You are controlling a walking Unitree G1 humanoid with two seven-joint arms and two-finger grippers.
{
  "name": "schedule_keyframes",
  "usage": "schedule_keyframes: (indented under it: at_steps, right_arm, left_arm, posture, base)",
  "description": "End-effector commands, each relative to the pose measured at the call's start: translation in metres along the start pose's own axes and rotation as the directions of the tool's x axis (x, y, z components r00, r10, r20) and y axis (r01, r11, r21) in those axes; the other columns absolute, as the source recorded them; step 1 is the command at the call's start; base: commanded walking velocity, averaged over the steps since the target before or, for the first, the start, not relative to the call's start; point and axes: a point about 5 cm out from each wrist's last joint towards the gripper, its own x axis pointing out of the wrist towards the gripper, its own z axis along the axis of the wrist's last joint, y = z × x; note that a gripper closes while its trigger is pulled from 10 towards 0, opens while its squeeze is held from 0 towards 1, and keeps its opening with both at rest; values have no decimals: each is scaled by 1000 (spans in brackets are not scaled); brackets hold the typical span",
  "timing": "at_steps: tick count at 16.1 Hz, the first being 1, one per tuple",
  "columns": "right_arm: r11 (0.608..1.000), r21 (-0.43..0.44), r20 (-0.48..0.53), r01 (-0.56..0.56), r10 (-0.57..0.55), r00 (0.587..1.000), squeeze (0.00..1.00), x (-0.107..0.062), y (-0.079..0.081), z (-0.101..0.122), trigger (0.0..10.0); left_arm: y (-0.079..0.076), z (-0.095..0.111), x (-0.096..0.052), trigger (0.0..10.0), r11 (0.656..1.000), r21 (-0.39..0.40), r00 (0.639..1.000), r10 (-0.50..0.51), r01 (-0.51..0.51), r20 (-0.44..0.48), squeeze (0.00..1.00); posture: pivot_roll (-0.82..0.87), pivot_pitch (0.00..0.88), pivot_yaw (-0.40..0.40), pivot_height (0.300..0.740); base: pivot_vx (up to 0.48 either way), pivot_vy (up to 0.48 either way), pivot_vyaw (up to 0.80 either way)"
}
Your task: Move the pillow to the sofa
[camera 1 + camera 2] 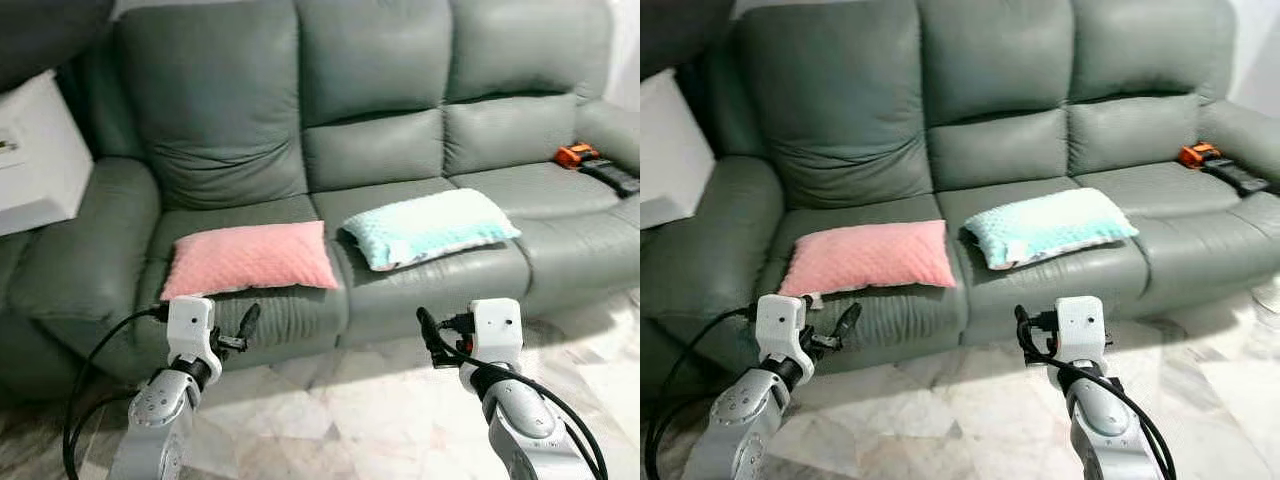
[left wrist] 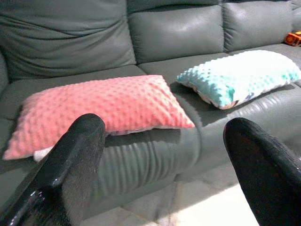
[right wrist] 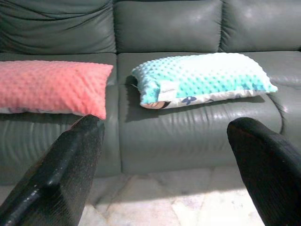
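Two dimpled pillows lie flat on the seat of the grey-green sofa. The pink pillow rests on the left seat cushion, the mint pillow on the middle one. My left gripper is held low in front of the sofa's front edge, just below the pink pillow, open and empty; its fingers frame that pillow in the left wrist view. My right gripper hovers over the floor below the mint pillow, open with nothing between its fingers.
An orange object and a black remote-like item lie on the right seat cushion. A white cabinet stands beside the sofa's left arm. Pale marble floor stretches in front of the sofa.
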Motion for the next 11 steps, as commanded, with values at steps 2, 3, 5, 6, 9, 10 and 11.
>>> schedule_keyframes:
  at_steps: [2, 3, 5, 6, 9, 10, 11]
  right_arm:
    - [1000, -12, -1, -3, 3, 1000, 0, 1, -1, 3, 10000]
    - [1000, -13, -1, -4, 4, 1000, 0, 1, -1, 2, 10000]
    - [1000, -12, -4, -5, 5, 1000, 0, 1, -1, 2, 10000]
    - [1000, -12, -4, -5, 5, 1000, 0, 1, -1, 2, 10000]
    - [1000, -15, -4, -7, 7, 1000, 0, 2, -2, 2, 10000]
    - [1000, -16, -4, -7, 7, 1000, 0, 2, -2, 2, 10000]
    - [1000, -16, -5, -7, 7, 1000, 0, 2, -2, 2, 10000]
  left_arm:
    - [3, 0, 2, 10000, 1000, -13, 1000, 12, -12, -9, 0]
    - [3, 0, 3, 10000, 1000, -16, 1000, 12, -12, -9, 0]
    - [3, -1, 4, 10000, 1000, -29, 1000, 8, -8, -11, 0]
    - [3, -1, 4, 10000, 999, -33, 1000, 7, -8, -11, 0]
    - [3, -1, 5, 10000, 999, -44, 1000, 11, -11, -5, 0]
    - [3, -1, 5, 10000, 999, -47, 1000, 17, -17, -6, 0]
    - [3, -1, 5, 10000, 998, -55, 1000, 21, -22, -5, 0]
  posture:
    - [-83, 0, 35, 740]
    - [-84, 0, 34, 740]
    - [-86, 0, 32, 740]
    - [-86, 0, 32, 740]
    - [-87, 0, 32, 740]
    - [-87, 0, 30, 740]
    - [-88, 0, 30, 740]
  base:
    - [0, 0, -788]
    - [0, 0, -788]
    - [0, 0, -788]
    - [0, 0, -788]
    - [0, 0, -788]
    - [0, 0, -788]
    - [0, 0, -788]
